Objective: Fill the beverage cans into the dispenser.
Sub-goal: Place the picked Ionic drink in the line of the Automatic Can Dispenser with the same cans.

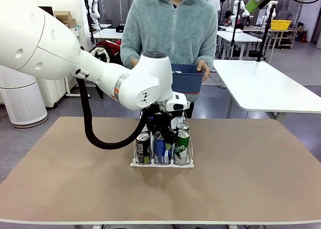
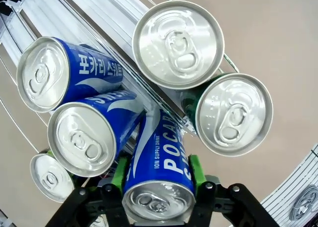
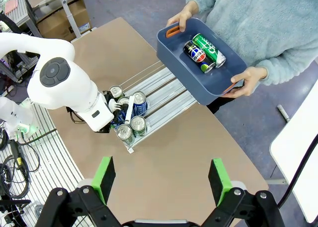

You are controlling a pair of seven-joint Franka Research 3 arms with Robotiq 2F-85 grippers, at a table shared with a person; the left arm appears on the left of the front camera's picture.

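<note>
Table (image 1: 251, 164): left pincer (image 2: 158, 171) clasps blue can (image 2: 161, 150), top toward wrist.

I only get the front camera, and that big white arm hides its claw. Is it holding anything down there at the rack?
Observer: Yes, the left gripper has its green pads against a blue can.
Operator: And what's being carried at the far side, anything inside?
Observer: Two cans lie in the bin: a black Pepsi can and a green can.
Operator: What's the second arm doing?
Observer: The right gripper hangs high above the table, jaws wide open, nothing between them.
</note>
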